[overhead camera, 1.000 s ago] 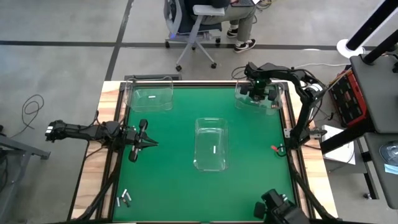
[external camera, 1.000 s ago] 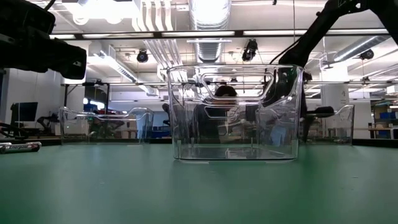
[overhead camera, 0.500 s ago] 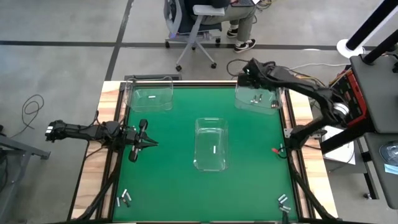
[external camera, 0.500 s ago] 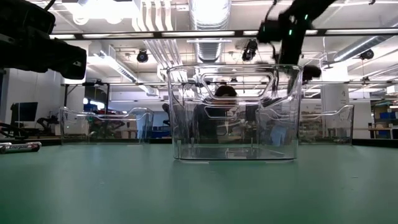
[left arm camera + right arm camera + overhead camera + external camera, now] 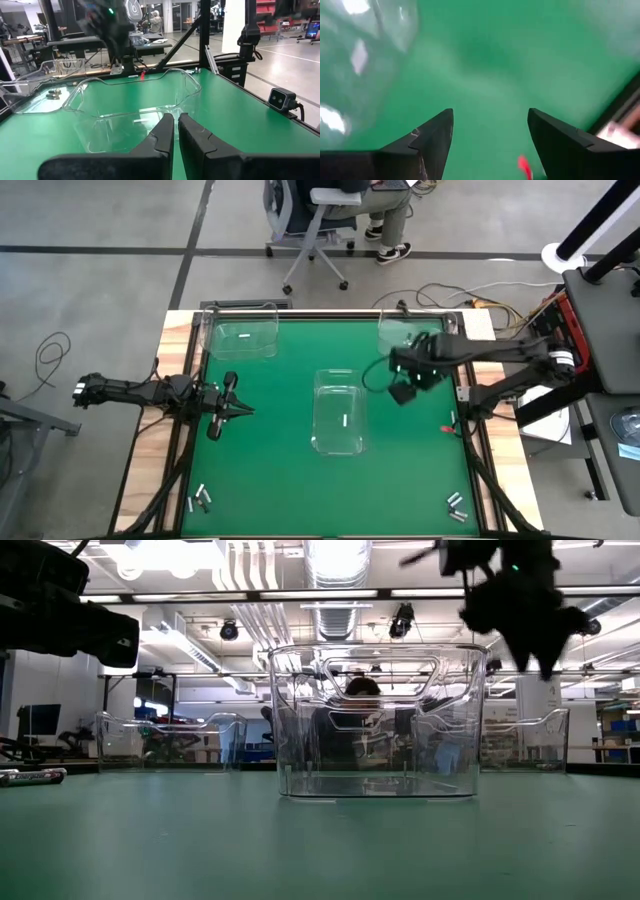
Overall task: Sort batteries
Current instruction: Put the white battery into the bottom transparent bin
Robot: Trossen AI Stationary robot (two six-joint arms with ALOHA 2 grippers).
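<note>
Broadly, the green counter (image 5: 280,430) carries three clear bins, and the middle bin (image 5: 339,411) serves as the landmark. One bin (image 5: 241,337) sits toward the far left corner from it, another bin (image 5: 400,335) toward the far right corner.

The right claw (image 5: 404,391) hangs above the counter just right of the middle bin, fingers spread wide with nothing between them. The left claw (image 5: 243,411) rests low, well left of the middle bin, its fingers pressed together and empty.

Loose batteries lie in two clusters along the near edge: one group (image 5: 457,506) near the right corner, the other group (image 5: 200,499) near the left corner. No battery lies inside the middle bin or the far left bin.

Judging by position, the right-corner group is the likelier next target: it lies nearward and to the right of the right claw, with open green between. The counter's frame runs close beside that group, so room for the fingers there looks tight.
</note>
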